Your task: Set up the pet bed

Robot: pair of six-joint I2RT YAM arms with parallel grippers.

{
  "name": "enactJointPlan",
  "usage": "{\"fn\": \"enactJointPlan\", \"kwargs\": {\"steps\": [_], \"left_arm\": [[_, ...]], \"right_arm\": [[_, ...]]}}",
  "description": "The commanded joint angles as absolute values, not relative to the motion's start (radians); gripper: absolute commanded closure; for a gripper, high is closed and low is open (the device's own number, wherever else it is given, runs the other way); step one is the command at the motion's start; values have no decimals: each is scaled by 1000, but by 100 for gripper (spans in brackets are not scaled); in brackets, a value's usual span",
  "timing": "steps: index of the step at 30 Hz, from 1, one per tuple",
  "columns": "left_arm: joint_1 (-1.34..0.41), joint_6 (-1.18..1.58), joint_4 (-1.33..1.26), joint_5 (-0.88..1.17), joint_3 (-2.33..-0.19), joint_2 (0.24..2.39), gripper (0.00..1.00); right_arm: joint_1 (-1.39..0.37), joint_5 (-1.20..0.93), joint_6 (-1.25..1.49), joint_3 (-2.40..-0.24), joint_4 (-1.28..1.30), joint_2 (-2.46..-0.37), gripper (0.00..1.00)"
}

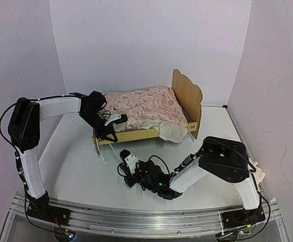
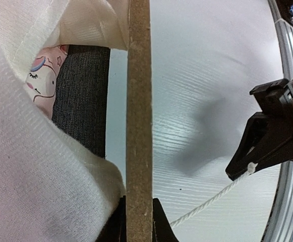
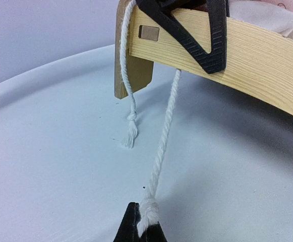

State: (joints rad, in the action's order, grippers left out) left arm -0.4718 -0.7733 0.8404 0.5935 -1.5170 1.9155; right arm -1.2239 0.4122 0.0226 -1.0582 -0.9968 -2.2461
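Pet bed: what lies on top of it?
A pink printed quilt over white fabric lies on the pet bed, hiding its dark grey base except a strip in the left wrist view.

**Surfaces as I read them from the console**

The pet bed (image 1: 186, 101) is pale wood. I see its side rail as smooth and satin, with fine straight grain, but the cut edge in the left wrist view looks raw, fibrous and rough. Its base (image 2: 80, 96) is dark grey woven cloth, matt and denim-like. The quilt (image 1: 146, 106) is soft pink printed cloth, and the white sheet (image 2: 35, 176) beside it shows a coarse weave. The cord (image 3: 161, 146) is twisted white string, frayed at one end. The fingers (image 3: 209, 40) of the left end effector (image 2: 138, 226) are matt black plastic with ribbed faces. The desk (image 1: 80, 171) is white and faintly streaked, with a dull sheen.
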Motion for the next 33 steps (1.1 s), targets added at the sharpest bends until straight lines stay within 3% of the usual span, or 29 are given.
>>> {"fn": "enactJointPlan", "kwargs": {"steps": [1, 10, 20, 27, 30, 33], "left_arm": [[-449, -802, 728, 738, -1481, 1936, 100], [-449, -858, 715, 713, -1430, 1978, 98], [-443, -954, 825, 734, -1464, 1962, 70], [-434, -1408, 1336, 963, -1648, 1937, 48], [-403, -1312, 1339, 1039, -1715, 1943, 47], [-392, -1021, 1044, 941, -1653, 1904, 48]], "right_arm": [[-1221, 370, 92, -1108, -895, -2293, 100], [-1215, 342, 143, -1156, -756, -2303, 100], [-1203, 329, 168, -1214, -683, -2313, 100], [-1201, 314, 169, -1205, -675, -2276, 100], [-1201, 312, 173, -1197, -675, -2259, 100], [-1201, 314, 170, -1192, -673, -2249, 100]]}}
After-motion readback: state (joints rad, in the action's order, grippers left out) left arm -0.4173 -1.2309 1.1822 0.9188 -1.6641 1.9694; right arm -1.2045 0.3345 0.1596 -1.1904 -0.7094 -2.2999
